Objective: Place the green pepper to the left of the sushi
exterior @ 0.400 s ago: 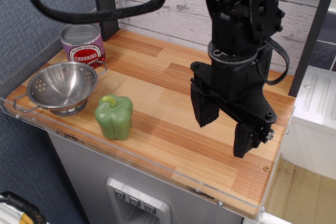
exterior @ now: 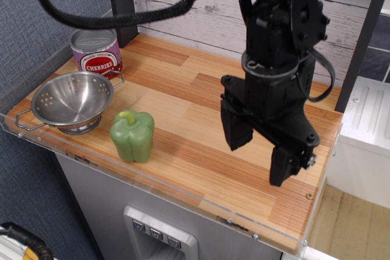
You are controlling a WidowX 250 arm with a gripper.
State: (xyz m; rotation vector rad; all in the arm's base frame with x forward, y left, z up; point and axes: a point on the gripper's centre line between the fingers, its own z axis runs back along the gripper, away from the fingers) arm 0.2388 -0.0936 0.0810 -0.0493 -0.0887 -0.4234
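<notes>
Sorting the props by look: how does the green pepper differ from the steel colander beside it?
The light-green lobed toy pepper is solid and matte; the shiny perforated steel colander is hollow and open-topped. The pepper stands taller and narrower, the colander wider, with wire handles. Both sit upright on the wooden counter.

Nothing has moved noticeably: the gripper (exterior: 261, 153) is still over the desk's (exterior: 183, 111) right side, no higher than before, its fingers (exterior: 236, 127) spread as wide as before (nothing between them)

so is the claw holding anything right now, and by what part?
Nothing. The claw is open and empty over the right side; the green pepper sits untouched near the front left.
</notes>
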